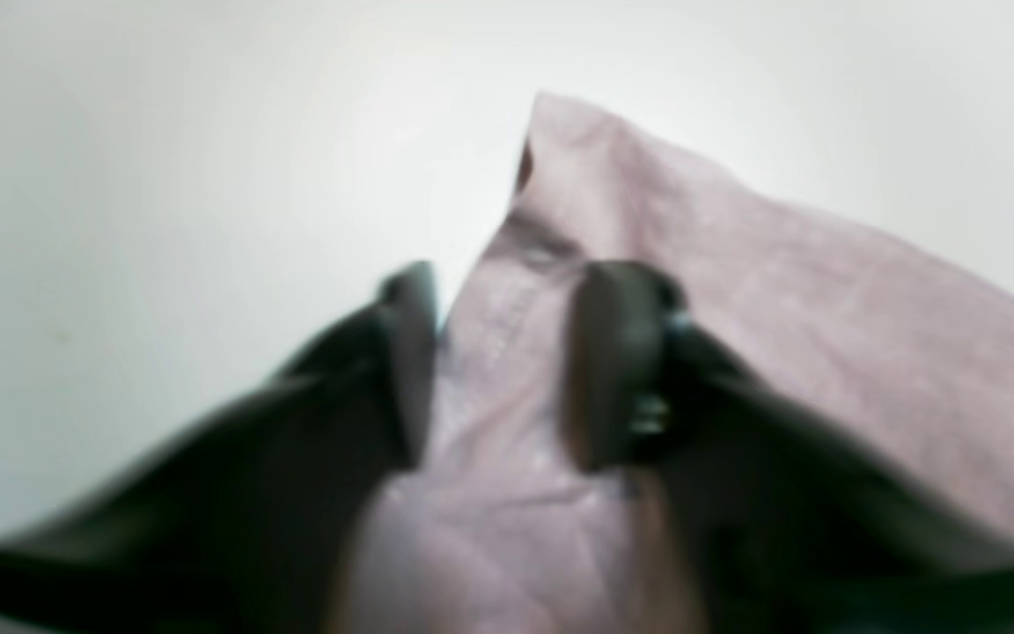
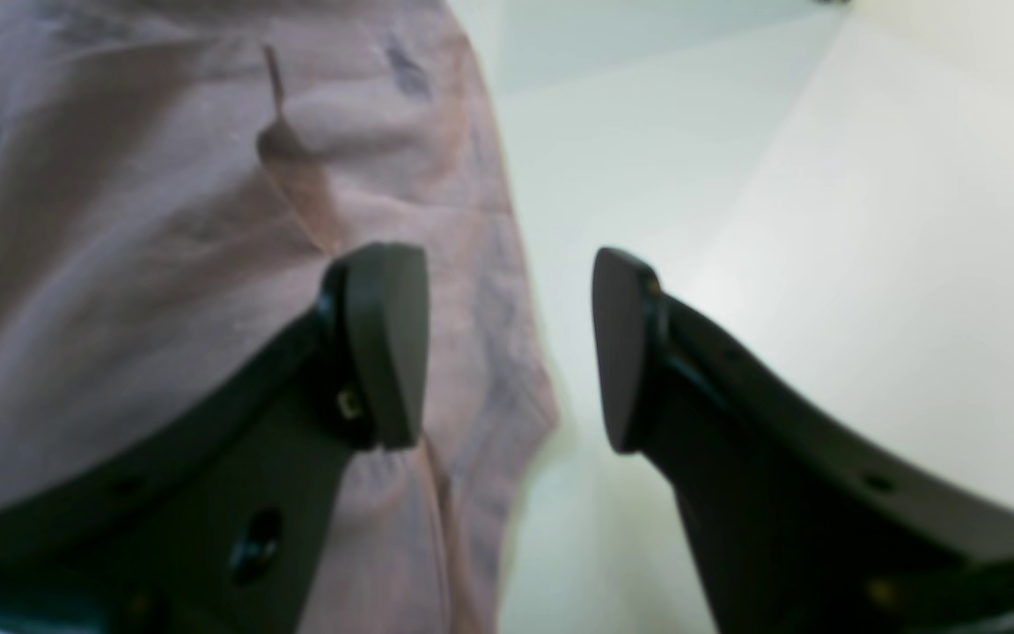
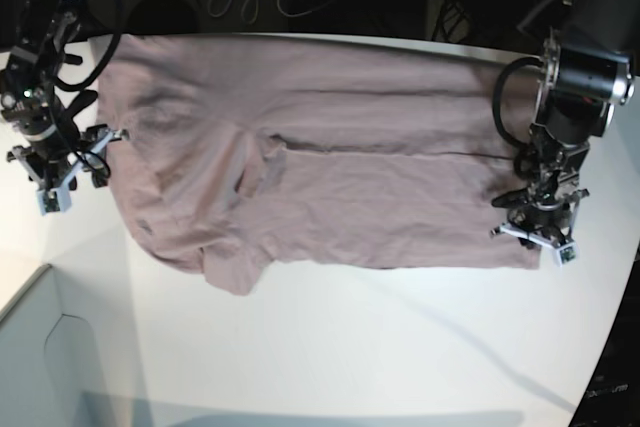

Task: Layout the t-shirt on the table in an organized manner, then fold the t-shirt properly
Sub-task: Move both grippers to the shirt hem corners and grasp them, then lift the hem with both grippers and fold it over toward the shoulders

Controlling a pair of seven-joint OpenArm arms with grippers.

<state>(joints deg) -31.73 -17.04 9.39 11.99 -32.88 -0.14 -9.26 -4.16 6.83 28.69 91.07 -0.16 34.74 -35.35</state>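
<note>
**A:** Where is the t-shirt [image 3: 320,167]?

**B:** Spread near the table's [image 3: 400,347] far edge. It's soft and floppy, so pinch its corners.

**A:** The claws?

**B:** The left gripper [image 1: 498,352] is closing on cloth; the right gripper [image 2: 511,348] gapes wide, holding nothing

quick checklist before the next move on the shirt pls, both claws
1. Left claw has cloth between its fingers: ok, a raised fold of the t-shirt sits there.
2. Left claw fully clamped: not yet, still closing.
3. Right claw open: ok.
4. Right claw straddles the shirt edge: ok, one finger is over cloth, the other over bare table.
5. Shirt laid flat: not ok, wrinkles and a bunched sleeve remain.
</note>
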